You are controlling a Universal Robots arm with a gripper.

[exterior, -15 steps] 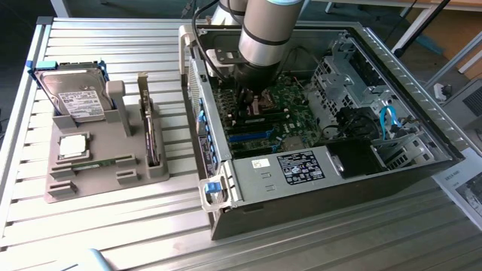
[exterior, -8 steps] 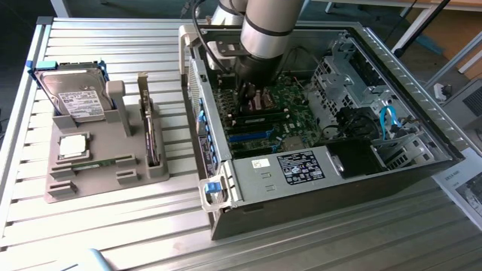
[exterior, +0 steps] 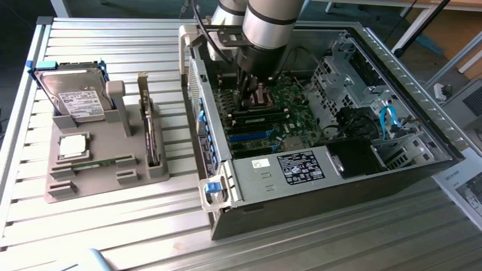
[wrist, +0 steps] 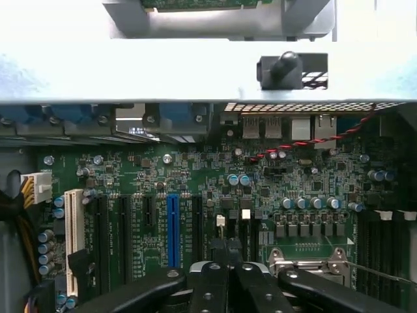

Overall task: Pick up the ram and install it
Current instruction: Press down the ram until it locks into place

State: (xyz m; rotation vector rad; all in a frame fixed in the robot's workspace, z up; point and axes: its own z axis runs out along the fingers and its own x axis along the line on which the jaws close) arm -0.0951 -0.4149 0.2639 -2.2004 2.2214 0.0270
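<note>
One robot arm (exterior: 267, 28) reaches down into the open computer case (exterior: 331, 164), and its gripper (wrist: 227, 257) hangs close over the green motherboard (wrist: 273, 189) with its two fingers (wrist: 212, 280) pressed together, nothing visible between them. In the wrist view the fingertips sit near the metal processor socket (wrist: 313, 261), and one blue expansion slot (wrist: 172, 228) stands among several black ones beside a single white slot (wrist: 73, 241). On the slatted table (exterior: 113, 226), at the exterior view's left of the case, one grey holder tray (exterior: 98, 175) carries one hard drive (exterior: 75, 96) at its far end, one square silver processor chip (exterior: 73, 145) nearer, one tall green expansion card (exterior: 153, 135) standing on edge, and one ram stick (exterior: 94, 165) lying flat in a slot at the tray's near part, well apart from the gripper. Inside the case, dark ram slots (exterior: 260, 117) lie just beside the arm's tip in the exterior view.
</note>
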